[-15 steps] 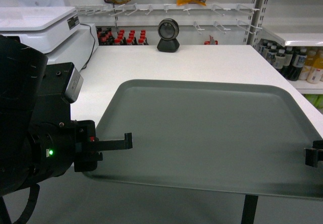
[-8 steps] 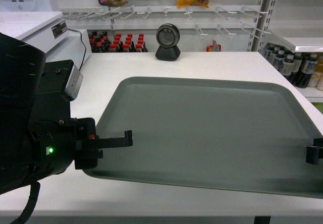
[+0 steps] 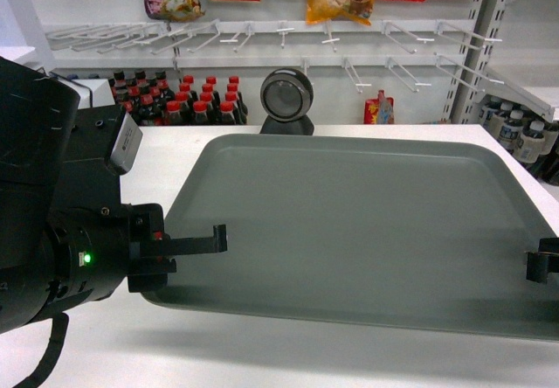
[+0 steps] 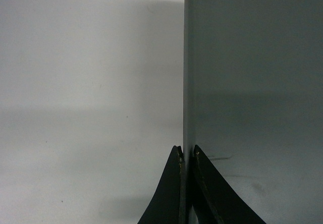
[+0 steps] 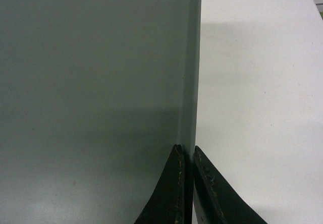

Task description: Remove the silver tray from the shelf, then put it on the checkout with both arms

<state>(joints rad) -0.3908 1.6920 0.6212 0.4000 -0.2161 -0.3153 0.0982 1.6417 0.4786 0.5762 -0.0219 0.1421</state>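
Head view: the large flat rectangular matte grey-green tray (image 3: 358,226) with rounded corners is held over the broad plain white checkout counter top (image 3: 157,156), its shadow falling on the counter along its near edge. The bulky black left arm's gripper (image 3: 196,246) clamps the tray's left rim; the right gripper (image 3: 541,266), only partly visible at the frame edge, meets the right rim. A round black scanner (image 3: 286,101) on its stand sits behind the tray's far edge, with red-capped dark bottles (image 3: 179,101) beyond.

Left wrist view: the left gripper (image 4: 186,156) pinches the tray's (image 4: 252,98) rim edge-on, white counter (image 4: 91,108) beside it.

Right wrist view: the right gripper (image 5: 187,153) likewise grips the tray's (image 5: 96,98) rim, counter (image 5: 257,93) alongside.
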